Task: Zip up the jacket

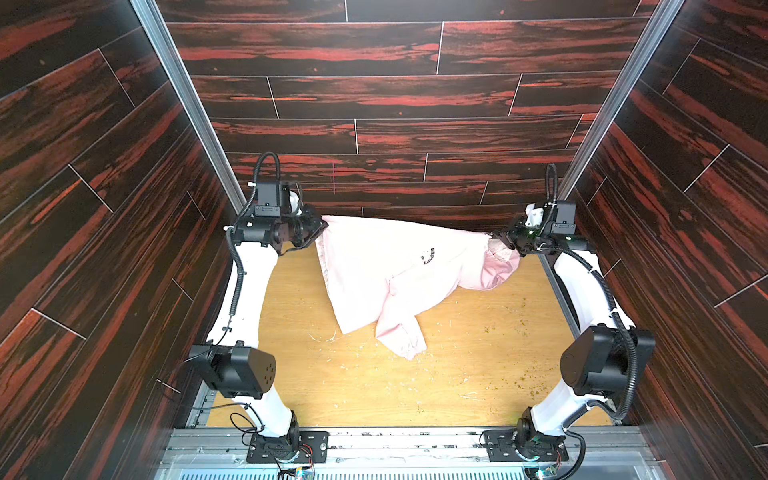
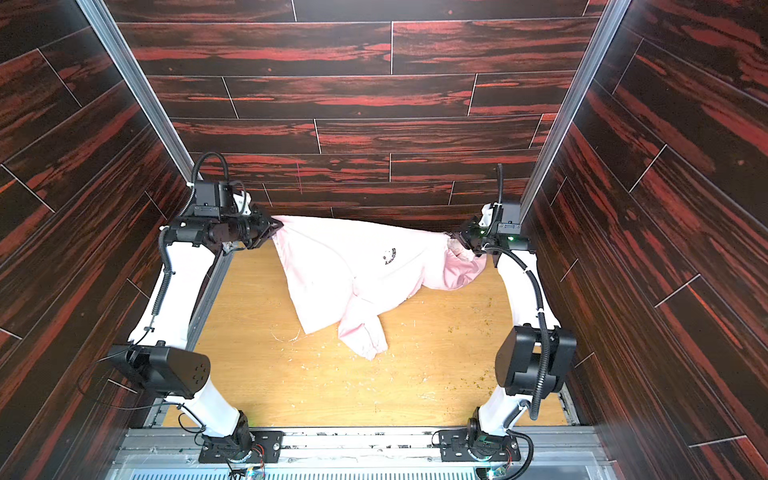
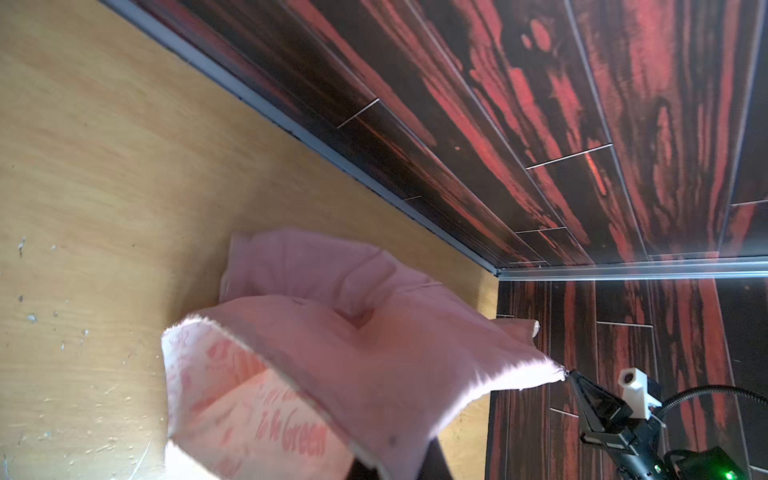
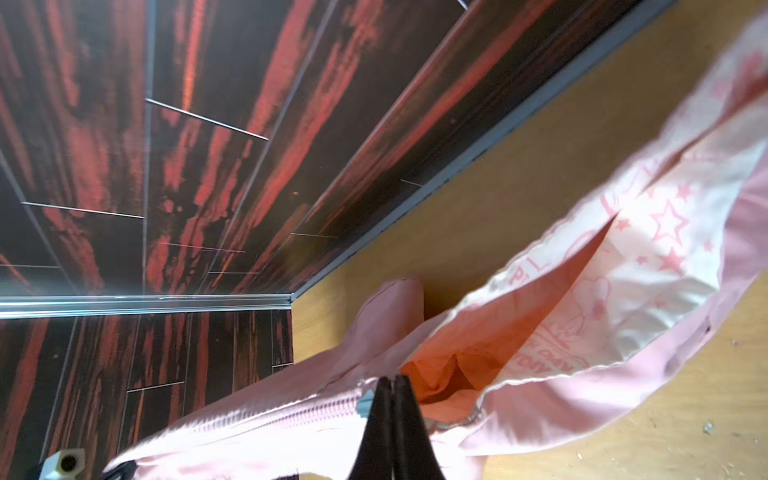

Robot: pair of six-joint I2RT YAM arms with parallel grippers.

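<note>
**Elbow housing (image 1: 232, 370) up front; jacket (image 1: 374, 266) strung across the back edge**

Noted worktop (image 1: 374, 395) under the trailing sleeve (image 1: 401, 332). Found jacket raised and stretched sideways between both tools, likely to pull the zipper (image 4: 270, 417) line straight. Saw right tool (image 4: 392, 380) pinched shut on cloth just beside the grey slider (image 4: 365, 402). Saw left tool (image 1: 318, 230) at opposite corner; jaws closed on the cloth.
</note>
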